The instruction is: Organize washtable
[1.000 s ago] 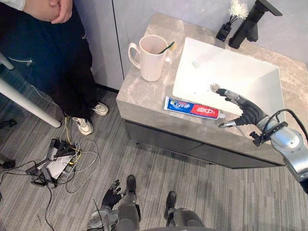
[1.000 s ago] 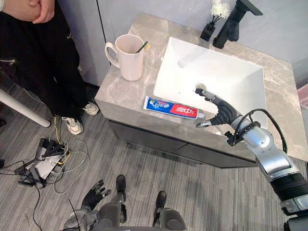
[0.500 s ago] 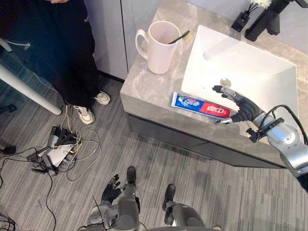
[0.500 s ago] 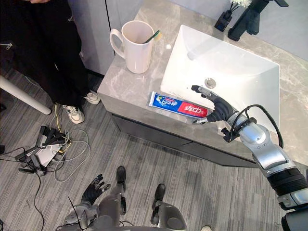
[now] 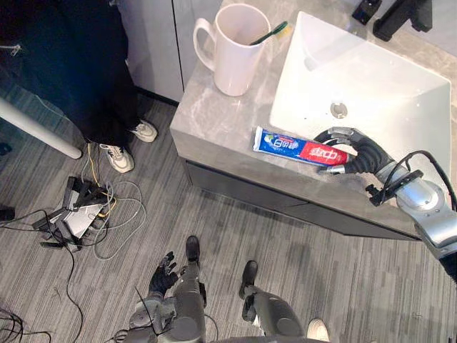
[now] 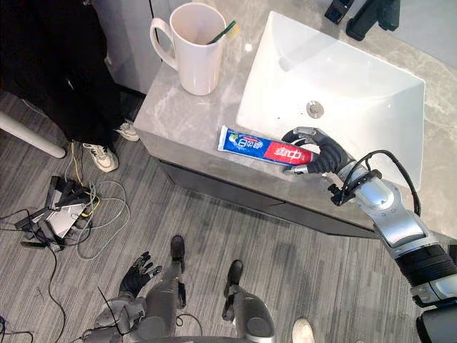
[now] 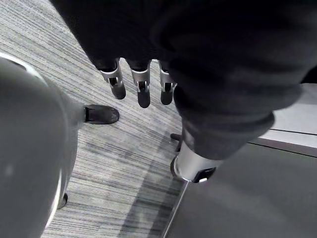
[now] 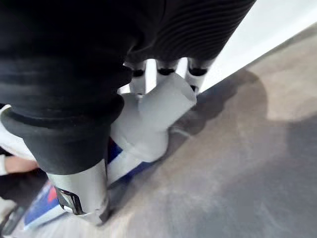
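R hand (image 5: 355, 153) curled round cap end of toothpaste (image 5: 289, 145); tube flat on counter (image 5: 207, 128), just beside sink (image 5: 400, 107). L hand (image 5: 164, 274) low, fingers relaxed. Step: grasp. Next, prob.: lift level, drop into mug (image 5: 235, 50) w/ toothbrush (image 5: 270, 33).

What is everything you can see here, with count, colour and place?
grey marble-look counter: one, grey, centre
white rectangular basin: one, white, set in the counter
black faucet: one, black, behind the basin
pale ceramic mug: one, pinkish white, counter's left end
green toothbrush: one, green, standing in the mug
blue-and-red toothpaste tube: one, blue and red, counter's front edge
tangled cables: one heap, dark, floor at left
person: one, dark trousers and white shoes, standing left of counter
right hand: one, dark cover, fingers curled round the tube's cap end
left hand: one, dark cover, fingers relaxed, near floor
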